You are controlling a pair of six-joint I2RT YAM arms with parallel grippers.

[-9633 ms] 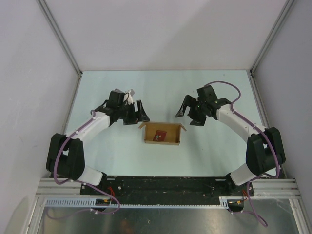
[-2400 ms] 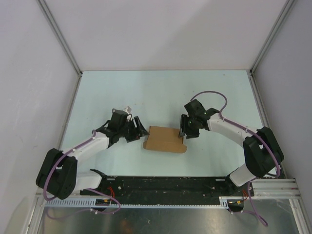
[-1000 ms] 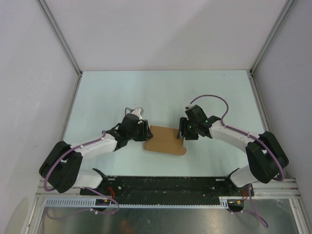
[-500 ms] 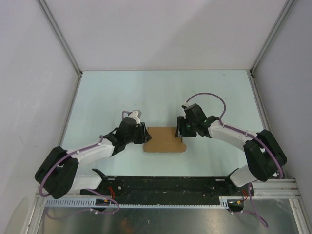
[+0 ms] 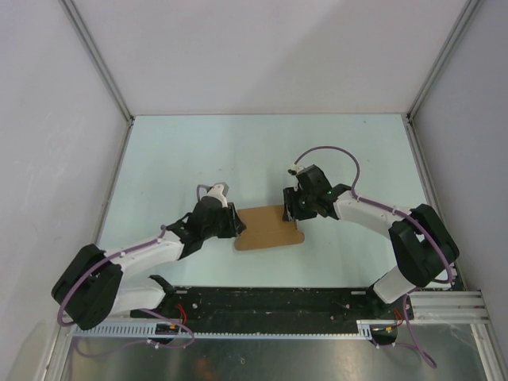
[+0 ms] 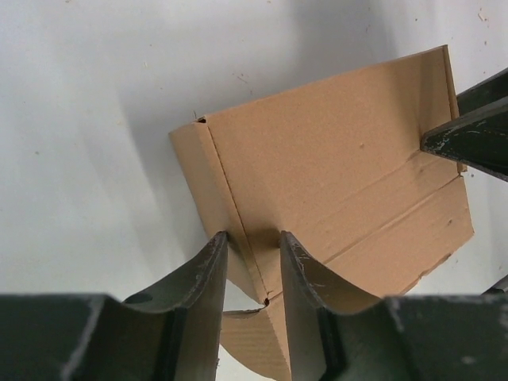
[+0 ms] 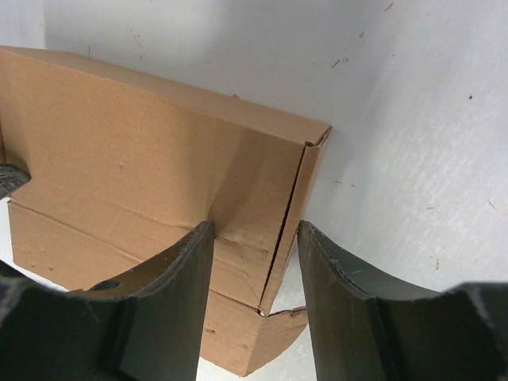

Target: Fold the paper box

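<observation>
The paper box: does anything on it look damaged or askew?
Yes. The paper box has a small wrinkle on top near the right claw, and its front flap sticks out, not tucked in.

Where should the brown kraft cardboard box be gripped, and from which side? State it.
Take the brown kraft cardboard box by a short end wall, from above: one finger on the closed lid, one outside the wall. That edge is thin and exposed; the lid looks too broad to span. The left gripper and right gripper straddle those ends.
</observation>
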